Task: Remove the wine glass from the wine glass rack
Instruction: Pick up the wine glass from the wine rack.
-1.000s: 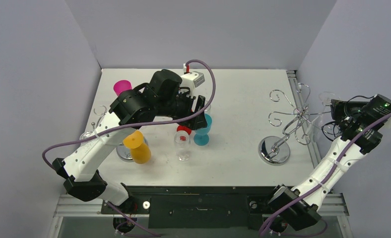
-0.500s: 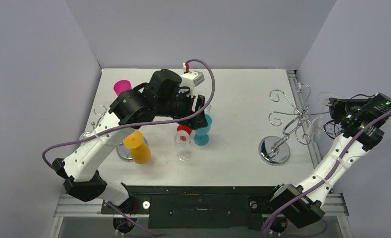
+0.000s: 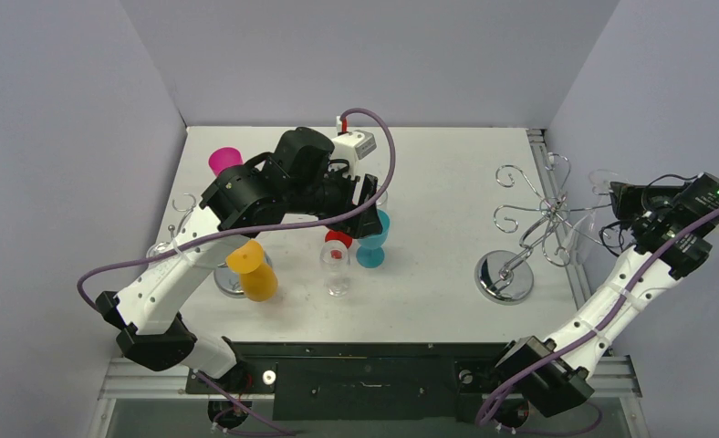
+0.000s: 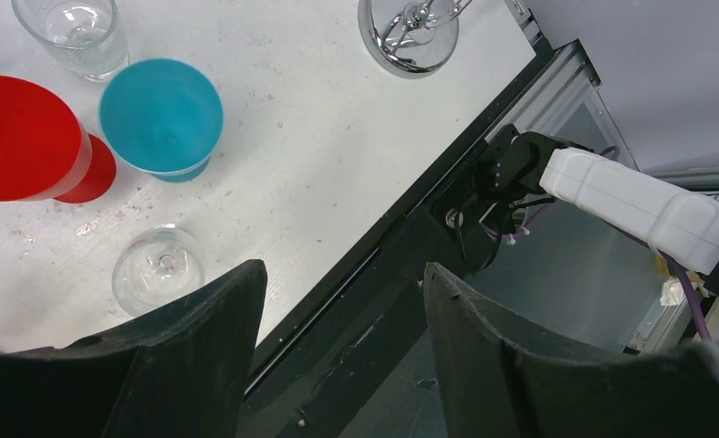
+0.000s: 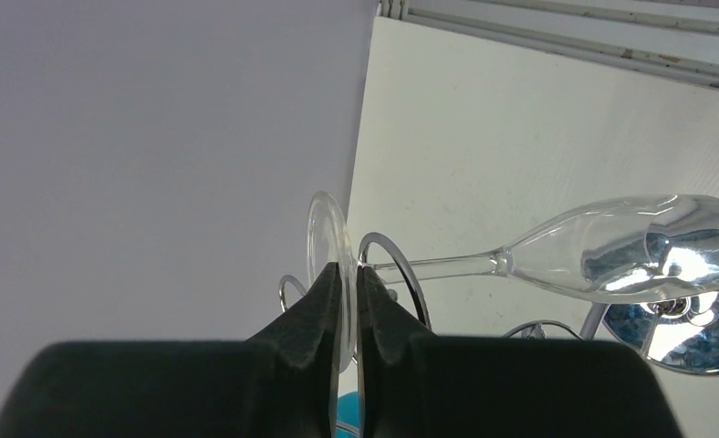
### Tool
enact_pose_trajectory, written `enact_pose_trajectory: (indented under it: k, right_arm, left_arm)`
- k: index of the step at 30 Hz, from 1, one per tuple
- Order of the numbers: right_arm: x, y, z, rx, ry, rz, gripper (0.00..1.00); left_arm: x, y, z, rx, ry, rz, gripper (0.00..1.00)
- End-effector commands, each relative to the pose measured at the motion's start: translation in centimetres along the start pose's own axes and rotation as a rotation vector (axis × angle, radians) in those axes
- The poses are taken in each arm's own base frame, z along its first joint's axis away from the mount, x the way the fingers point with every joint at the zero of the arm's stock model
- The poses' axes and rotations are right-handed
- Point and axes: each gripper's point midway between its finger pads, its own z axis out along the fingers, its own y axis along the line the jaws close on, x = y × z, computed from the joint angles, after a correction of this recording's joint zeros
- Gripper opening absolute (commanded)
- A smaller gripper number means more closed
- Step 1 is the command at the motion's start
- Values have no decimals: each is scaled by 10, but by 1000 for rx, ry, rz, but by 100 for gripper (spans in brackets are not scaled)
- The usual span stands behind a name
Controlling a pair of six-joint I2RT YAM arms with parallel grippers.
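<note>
well, on my right wrist feed the right gripper (image 5: 345,274) is pinched tight on the wine glass (image 5: 611,246), its two dark fingers (image 5: 324,310) clamped on either face of the thin round foot, which i see edge-on. the stem runs from the foot across to the right, and the bowl sits over the round chrome base (image 5: 693,333) of the wine glass rack (image 5: 388,265). a wire loop of the rack curls around the stem just beside the foot, so the glass is on its hook, out at the rack's far right arm near the grey wall (image 5: 155,137). from the overhead camera the right gripper (image 3: 622,203) is at the right edge of the table (image 3: 447,164), touching the outer curls of the wine glass rack (image 3: 529,224); the clear glass itself is too faint there for me to pick out. the left gripper (image 4: 342,351) hangs over the middle of the table with its jaws spread wide and nothing between them. below it i see a teal cup (image 4: 161,116), a red cup (image 4: 18,137) just beside it, a clear tumbler (image 4: 71,27) and an upright clear glass (image 4: 158,269). overhead, a pink cup (image 3: 224,161) and an orange cup (image 3: 253,270) stand on the left side, well apart from the rack.
</note>
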Motion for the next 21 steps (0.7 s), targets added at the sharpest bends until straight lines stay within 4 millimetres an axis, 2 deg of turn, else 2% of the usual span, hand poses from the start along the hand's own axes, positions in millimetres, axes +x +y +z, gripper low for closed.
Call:
enact_pose_trajectory:
  k: [1, 11, 21]
  right_arm:
    - [-14, 28, -18, -96, -67, -4, 0]
    - [-18, 33, -28, -117, -95, -3, 0]
    - [-12, 35, -41, -135, -94, -24, 0]
  left_arm:
    - [-20, -15, -17, 59, -93, 18, 61]
    - [-20, -15, -18, 59, -97, 20, 61]
    - [-20, -15, -16, 61, -95, 17, 61]
